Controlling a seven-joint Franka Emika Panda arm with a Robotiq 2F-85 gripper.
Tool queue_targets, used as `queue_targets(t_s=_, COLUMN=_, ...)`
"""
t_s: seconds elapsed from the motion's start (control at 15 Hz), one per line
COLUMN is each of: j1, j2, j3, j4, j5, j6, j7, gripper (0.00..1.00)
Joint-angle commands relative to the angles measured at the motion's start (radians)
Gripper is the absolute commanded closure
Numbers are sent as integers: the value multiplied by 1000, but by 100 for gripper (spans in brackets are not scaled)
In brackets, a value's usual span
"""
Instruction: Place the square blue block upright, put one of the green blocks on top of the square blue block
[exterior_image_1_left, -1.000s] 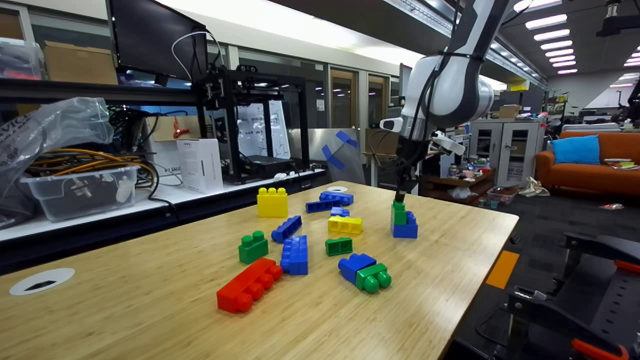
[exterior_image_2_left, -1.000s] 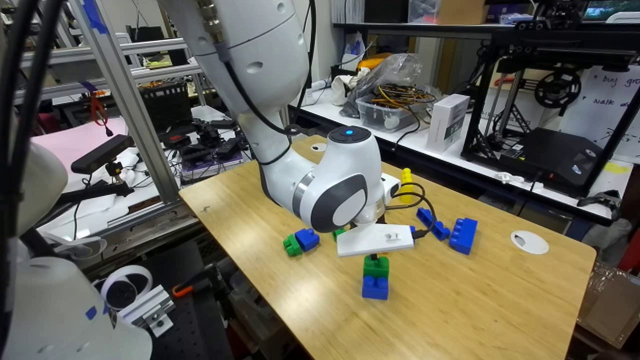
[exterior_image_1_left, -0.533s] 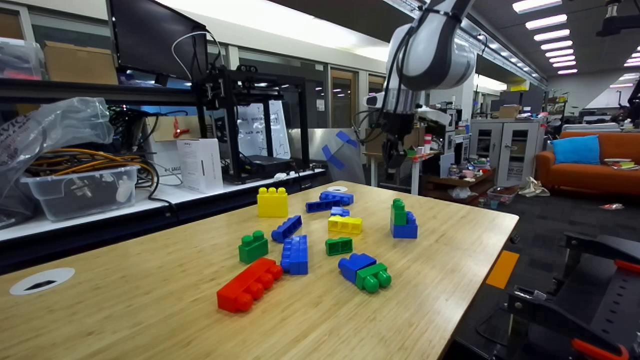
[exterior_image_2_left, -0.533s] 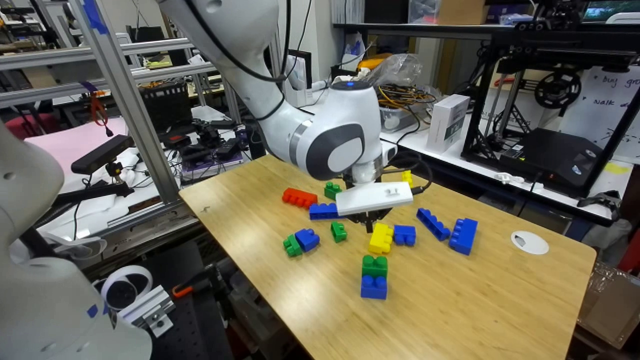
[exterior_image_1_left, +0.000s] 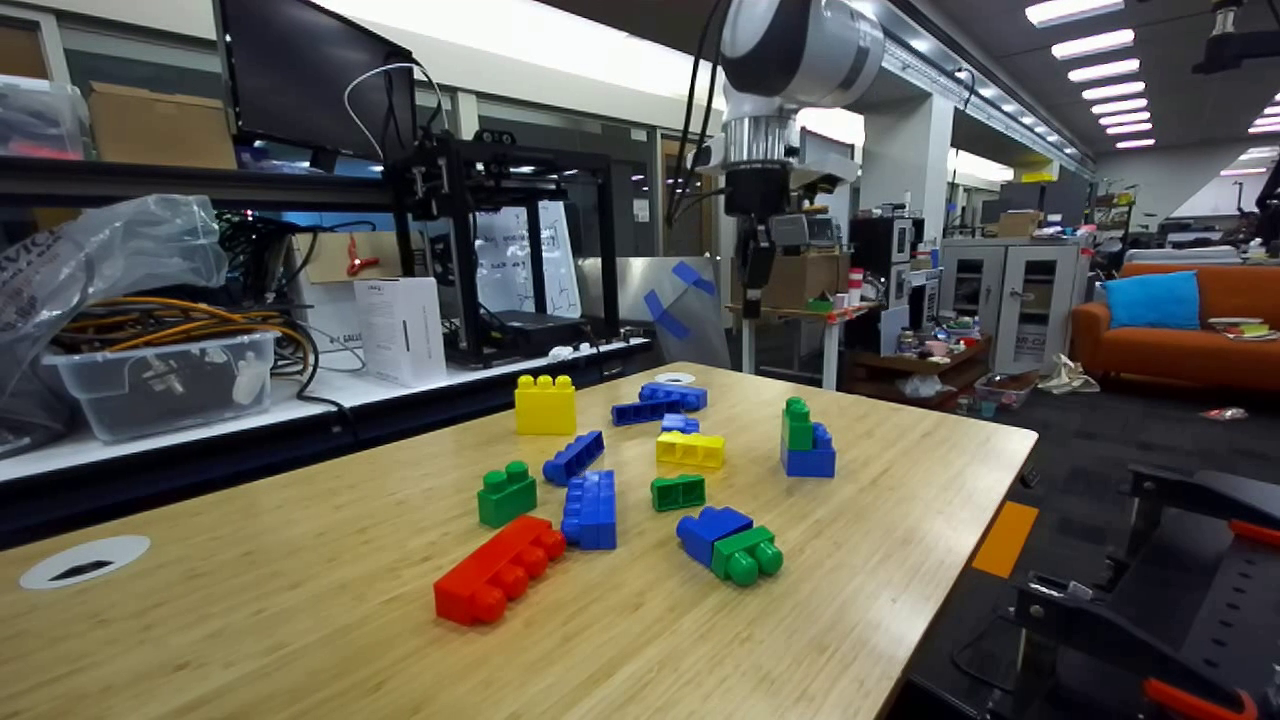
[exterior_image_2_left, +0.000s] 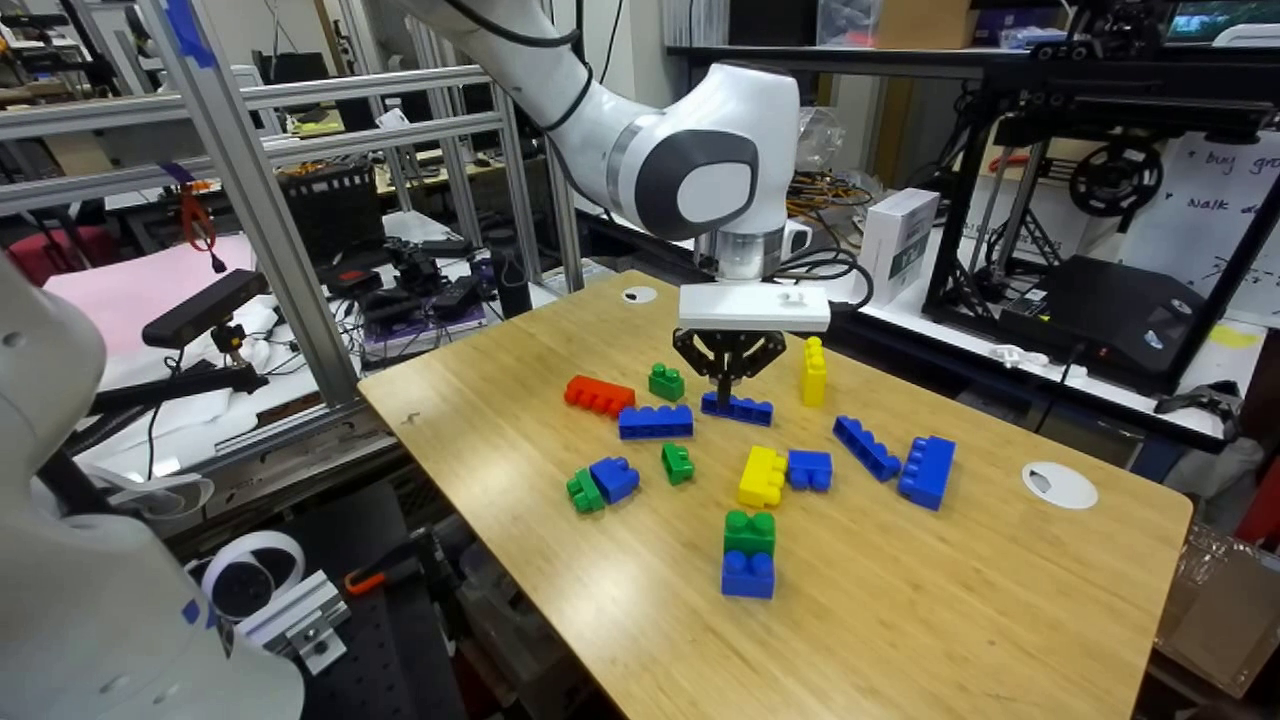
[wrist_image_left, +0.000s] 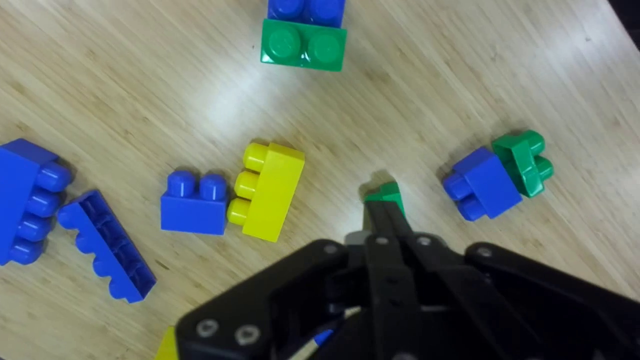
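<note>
The square blue block (exterior_image_1_left: 808, 462) stands upright with its studs up on the table, also in an exterior view (exterior_image_2_left: 748, 577). A green block (exterior_image_1_left: 797, 427) sits on its far row of studs; the front studs show bare in an exterior view. This green block also shows in an exterior view (exterior_image_2_left: 750, 532) and at the top of the wrist view (wrist_image_left: 303, 46), where the square blue block (wrist_image_left: 306, 11) is partly cut off. My gripper (exterior_image_1_left: 752, 312) is high above the table, apart from the stack. Its fingertips (wrist_image_left: 384, 206) are together in the wrist view with nothing between them.
Another green brick (exterior_image_2_left: 677, 463) lies on its side, partly hidden behind my fingers in the wrist view. A yellow brick (exterior_image_2_left: 763, 476) and a small blue brick (exterior_image_2_left: 809, 470) lie behind the stack. A joined blue-green pair (exterior_image_2_left: 603, 485), a red brick (exterior_image_2_left: 599, 396) and long blue bricks (exterior_image_2_left: 926, 472) lie around.
My gripper was down at the green block on the stack. It has risen and moved away toward the far side of the table. The stack stays standing.
</note>
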Motion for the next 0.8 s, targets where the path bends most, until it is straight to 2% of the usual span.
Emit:
queue_targets(t_s=0.0, j1=62, j2=20, j3=-63, j4=79, j5=78, j6=-130, j7=76, gripper=100)
queue_targets(t_s=0.33, j1=101, j2=43, j3=-95, j4=109, j5=143, j6=-206, j7=232, gripper=100)
queue_targets(t_s=0.6, j1=138, j2=24, j3=-114, j4=61, j5=114, j6=-153, j7=417, gripper=100)
queue_targets(t_s=0.67, j1=146, j2=19, j3=-118, j4=49, j5=105, j6=-146, j7=462, gripper=83)
queue_targets(t_s=0.73, j1=156, j2=15, j3=-121, j4=41, j5=92, j6=-144, j7=507, gripper=73)
